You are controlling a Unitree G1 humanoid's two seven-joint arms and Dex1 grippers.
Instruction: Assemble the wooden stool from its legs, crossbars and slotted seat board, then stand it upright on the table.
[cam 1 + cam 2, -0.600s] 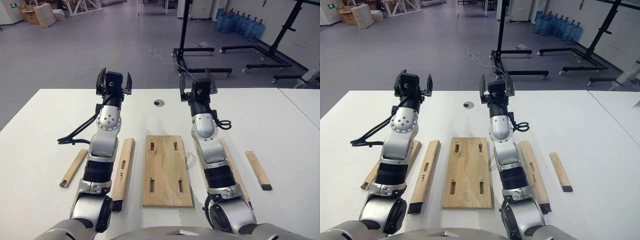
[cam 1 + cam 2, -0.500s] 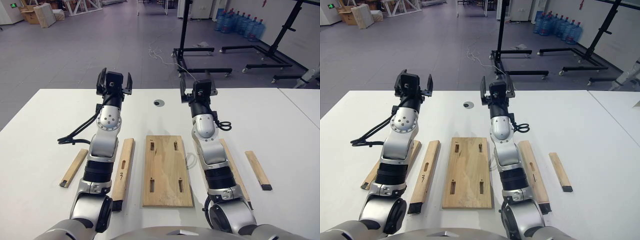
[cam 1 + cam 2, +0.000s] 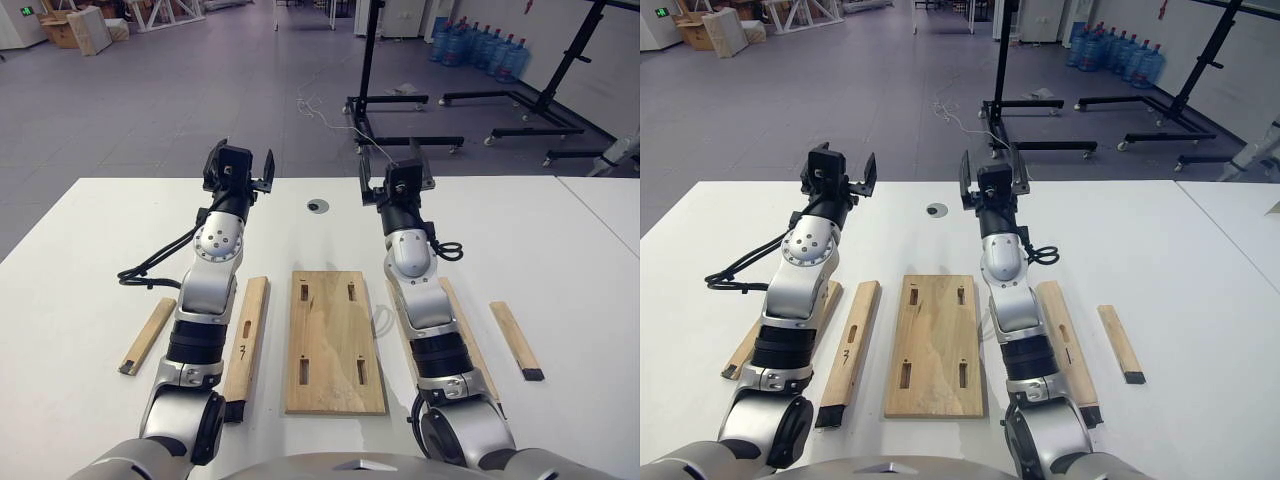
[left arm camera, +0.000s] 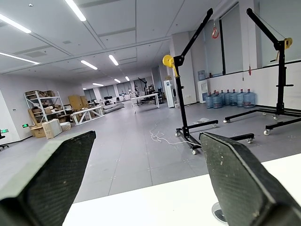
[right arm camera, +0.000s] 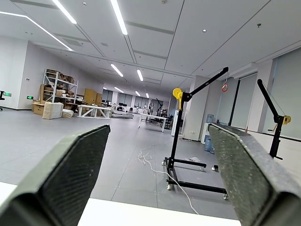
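Seat board: the pale, flat, rectangular wooden seat board with four slots [image 3: 335, 340] is lying in the lower middle of the frame on the white table [image 3: 80, 260]. Its long axis is running straight away from the robot, between the two arms.
Legs: a long wooden leg with one slot and a dark end [image 3: 246, 335] is lying just left of the board and parallel to it. Its twin [image 3: 468, 345] is lying just right of the board, partly hidden under the right forearm.
Crossbars: a shorter plain wooden slat [image 3: 148, 334] is lying at the lower left, and another with a dark tip [image 3: 517, 339] at the lower right.
Left gripper: the left gripper [image 3: 241, 153] is reaching out at upper left of centre, its fingers [image 4: 47, 183] spread wide and gripping nothing.
Right gripper: the right gripper [image 3: 395, 158] is sitting at upper centre, equally wide apart and empty.
Relation: every part is lying back from the fingertips, towards the robot, so I judge that either arm must draw back and tip down. The left arm is nearer the left leg, the right arm the right one, and the board is lying evenly between them.
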